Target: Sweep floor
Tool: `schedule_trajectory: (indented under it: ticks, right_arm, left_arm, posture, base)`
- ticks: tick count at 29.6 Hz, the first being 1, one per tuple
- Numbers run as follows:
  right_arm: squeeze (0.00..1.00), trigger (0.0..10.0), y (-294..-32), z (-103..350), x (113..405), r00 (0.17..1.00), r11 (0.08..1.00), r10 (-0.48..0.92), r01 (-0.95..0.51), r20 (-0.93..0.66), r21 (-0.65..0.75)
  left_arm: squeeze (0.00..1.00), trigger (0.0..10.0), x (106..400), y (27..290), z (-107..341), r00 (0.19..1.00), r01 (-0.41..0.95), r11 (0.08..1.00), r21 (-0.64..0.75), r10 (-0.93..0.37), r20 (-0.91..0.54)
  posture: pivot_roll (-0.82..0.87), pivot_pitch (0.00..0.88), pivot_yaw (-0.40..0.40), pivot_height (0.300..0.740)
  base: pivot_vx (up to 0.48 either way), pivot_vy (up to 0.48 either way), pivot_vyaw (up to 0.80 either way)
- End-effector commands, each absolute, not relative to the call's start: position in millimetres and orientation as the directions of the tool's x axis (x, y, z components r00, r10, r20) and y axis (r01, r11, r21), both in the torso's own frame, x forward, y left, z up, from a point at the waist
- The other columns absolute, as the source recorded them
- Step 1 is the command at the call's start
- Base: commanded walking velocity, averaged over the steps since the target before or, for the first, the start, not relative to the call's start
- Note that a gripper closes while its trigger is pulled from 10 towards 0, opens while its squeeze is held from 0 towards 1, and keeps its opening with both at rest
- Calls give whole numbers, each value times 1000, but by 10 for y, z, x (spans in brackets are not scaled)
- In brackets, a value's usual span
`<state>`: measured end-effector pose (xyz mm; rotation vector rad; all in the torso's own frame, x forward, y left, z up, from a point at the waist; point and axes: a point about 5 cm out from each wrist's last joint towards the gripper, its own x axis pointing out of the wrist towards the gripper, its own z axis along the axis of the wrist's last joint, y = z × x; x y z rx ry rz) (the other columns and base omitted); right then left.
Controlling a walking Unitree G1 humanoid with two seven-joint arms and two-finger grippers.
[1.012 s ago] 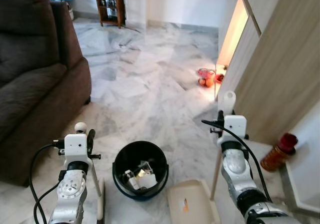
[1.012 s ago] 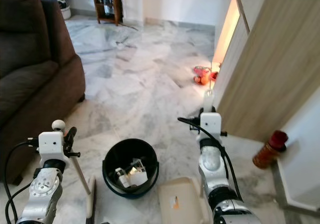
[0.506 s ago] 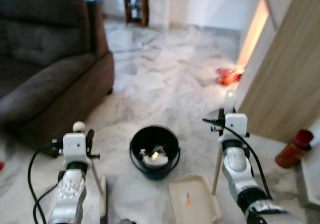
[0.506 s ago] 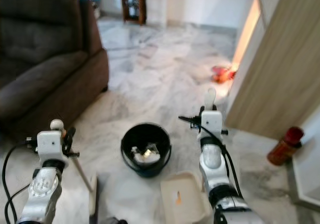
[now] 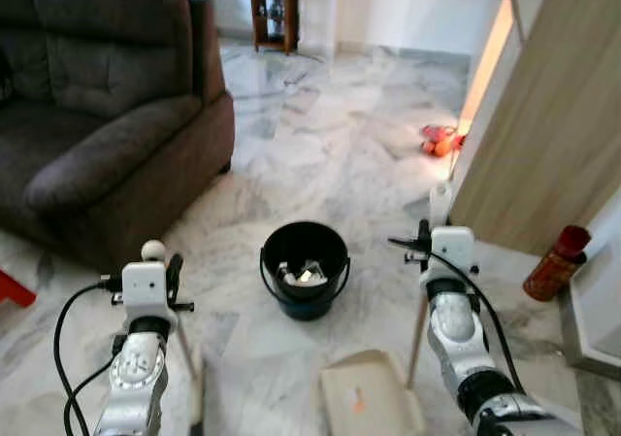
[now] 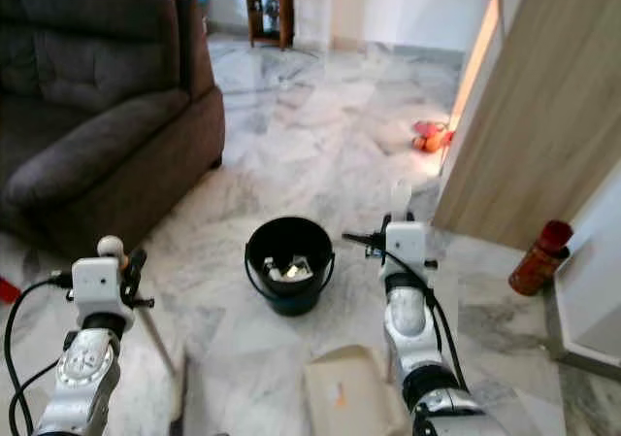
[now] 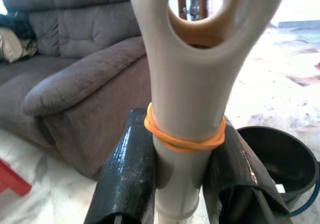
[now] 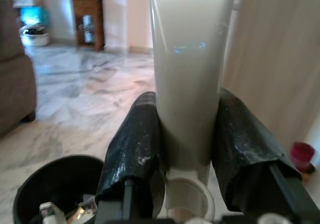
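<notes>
A dark sofa [image 5: 107,96] is filling the upper left of the head view, and a wooden panel [image 5: 553,135] is leaning along the right edge over the marble floor [image 5: 320,154]. In the middle a black bucket [image 5: 305,268] is standing on the floor, holding scraps of litter. At lower centre a beige dustpan [image 5: 367,397] is lying flat, its handle [image 8: 192,59] rising to the right gripper [image 8: 192,149], whose black fingers [image 8: 132,149] are pressing close on both sides of the pale stem. At lower left the left gripper [image 7: 185,159] is clamping the broom handle [image 7: 187,99] just below its looped end, fingers [image 7: 127,174] narrowed tight against it under an orange rubber band [image 7: 182,136]; the broom [image 5: 194,387] is slanting down to the floor at the bottom edge. A red bottle [image 5: 555,261] is standing at middle right beside the panel, and small orange toys [image 5: 439,142] are lying in the lit gap at upper right.
</notes>
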<state>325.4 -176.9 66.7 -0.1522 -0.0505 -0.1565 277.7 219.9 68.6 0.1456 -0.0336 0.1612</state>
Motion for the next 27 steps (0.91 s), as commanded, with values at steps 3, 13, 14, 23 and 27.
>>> schedule_trajectory:
  ticks: [3, 13, 14, 23, 27]
  right_arm:
    - [0, 10000, -1732, 783, 3323, 985, 979, -133, 148, 109, -142]
    - [0, 10000, -1720, 743, 3320, 989, 983, -131, 139, 75, -119]
    - [0, 10000, -1723, 742, 3320, 989, 983, -132, 140, 73, -117]
    - [0, 10000, -1740, 734, 3325, 990, 983, -131, 137, 61, -124]
    - [0, 10000, -1732, 727, 3324, 990, 983, -127, 134, 56, -126]
  left_arm:
    - [0, 10000, 2831, 2220, 777, 984, -169, 975, 145, 158, 85]
    - [0, 10000, 2830, 2209, 775, 983, -174, 974, 145, 163, 84]
    - [0, 10000, 2831, 2208, 774, 983, -173, 974, 145, 163, 84]
    - [0, 10000, 2848, 2196, 776, 983, -175, 972, 154, 164, 78]
    - [0, 10000, 2848, 2198, 770, 983, -177, 969, 172, 166, 75]
  posture:
    - [102, 0, -7, 740]
    - [109, 0, -13, 740]
    - [108, 0, -14, 740]
    - [110, 0, -20, 740]
    - [112, 0, -23, 740]
  base:
    - [0, 0, 0]
    - [0, 0, -204]
    - [0, 0, -800]
    - [0, 0, -800]
    - [0, 0, -800]
